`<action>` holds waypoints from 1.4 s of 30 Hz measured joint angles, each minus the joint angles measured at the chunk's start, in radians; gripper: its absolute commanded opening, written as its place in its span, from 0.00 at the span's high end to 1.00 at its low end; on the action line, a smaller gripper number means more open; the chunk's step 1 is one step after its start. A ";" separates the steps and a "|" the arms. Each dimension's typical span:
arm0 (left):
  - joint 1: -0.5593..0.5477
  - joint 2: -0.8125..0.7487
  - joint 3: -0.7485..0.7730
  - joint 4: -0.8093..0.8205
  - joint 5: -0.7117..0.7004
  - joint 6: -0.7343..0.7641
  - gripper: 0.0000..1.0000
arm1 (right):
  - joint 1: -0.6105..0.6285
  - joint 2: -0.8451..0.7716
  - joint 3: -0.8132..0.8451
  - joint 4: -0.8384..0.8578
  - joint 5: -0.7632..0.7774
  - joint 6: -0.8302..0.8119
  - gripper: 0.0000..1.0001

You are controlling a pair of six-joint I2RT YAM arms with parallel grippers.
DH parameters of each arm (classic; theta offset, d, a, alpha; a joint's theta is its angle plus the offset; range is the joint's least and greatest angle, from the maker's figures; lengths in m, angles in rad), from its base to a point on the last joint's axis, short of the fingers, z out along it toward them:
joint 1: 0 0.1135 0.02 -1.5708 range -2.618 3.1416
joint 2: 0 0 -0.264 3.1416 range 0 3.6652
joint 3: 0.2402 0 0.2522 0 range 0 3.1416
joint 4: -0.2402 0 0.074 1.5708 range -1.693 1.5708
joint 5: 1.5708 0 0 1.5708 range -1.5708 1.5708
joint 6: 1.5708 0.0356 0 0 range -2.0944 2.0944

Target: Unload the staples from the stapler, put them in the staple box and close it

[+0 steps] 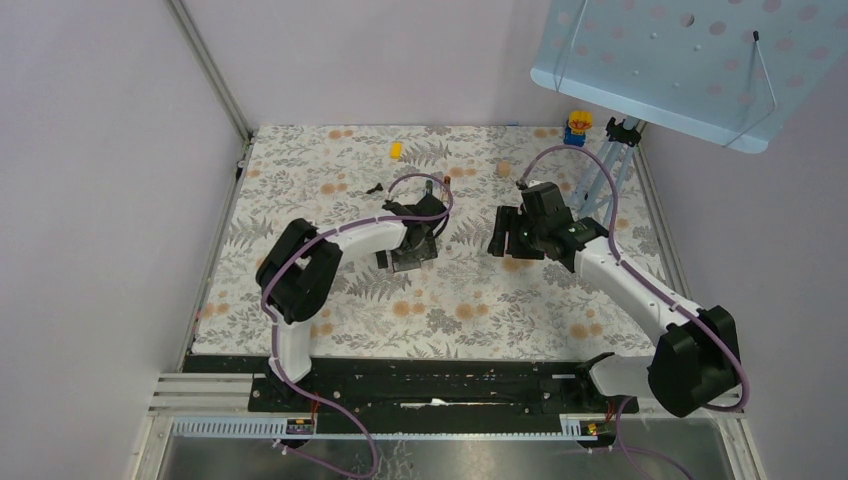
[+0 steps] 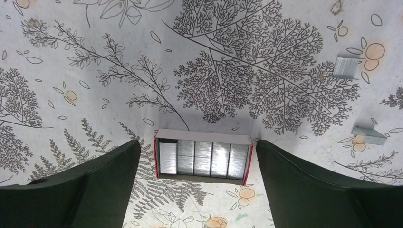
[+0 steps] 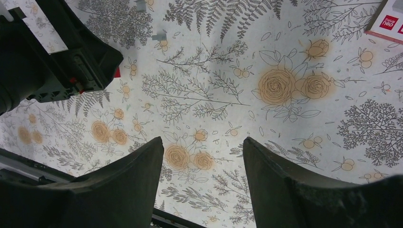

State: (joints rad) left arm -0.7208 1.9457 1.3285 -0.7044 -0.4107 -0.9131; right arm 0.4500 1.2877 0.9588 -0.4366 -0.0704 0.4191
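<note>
An open red-and-white staple box (image 2: 203,157), filled with rows of silver staples, lies on the floral mat. My left gripper (image 2: 198,142) is open, with a finger on each side of the box and a gap to each; it also shows in the top view (image 1: 408,252). Two loose staple strips (image 2: 346,66) lie on the mat to the far right of it. My right gripper (image 3: 203,140) is open and empty over bare mat, right of centre in the top view (image 1: 508,238). A black body with a red part (image 3: 71,71) sits at the right wrist view's upper left; I cannot tell whether it is the stapler.
A white box piece with a red logo (image 3: 387,21) lies at the right wrist view's top right corner. A small black item (image 1: 374,187), a yellow piece (image 1: 396,150) and a toy figure (image 1: 578,127) lie toward the back. A blue perforated stand (image 1: 690,60) overhangs the back right.
</note>
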 measured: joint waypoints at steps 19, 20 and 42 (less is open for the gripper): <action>0.244 -0.406 -0.069 0.091 0.113 0.074 0.03 | 0.032 0.330 0.237 0.000 0.017 0.045 0.36; 0.268 -0.420 -0.082 0.100 0.118 0.084 0.03 | 0.045 0.360 0.262 -0.002 0.026 0.045 0.36; 0.347 -0.417 -0.185 0.149 0.130 0.303 0.04 | 0.180 0.812 0.616 -0.109 0.132 -0.010 0.44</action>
State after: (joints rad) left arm -0.3737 1.5291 1.1431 -0.5552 -0.2802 -0.6098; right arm 0.6304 2.0998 1.5745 -0.5453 0.0616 0.4091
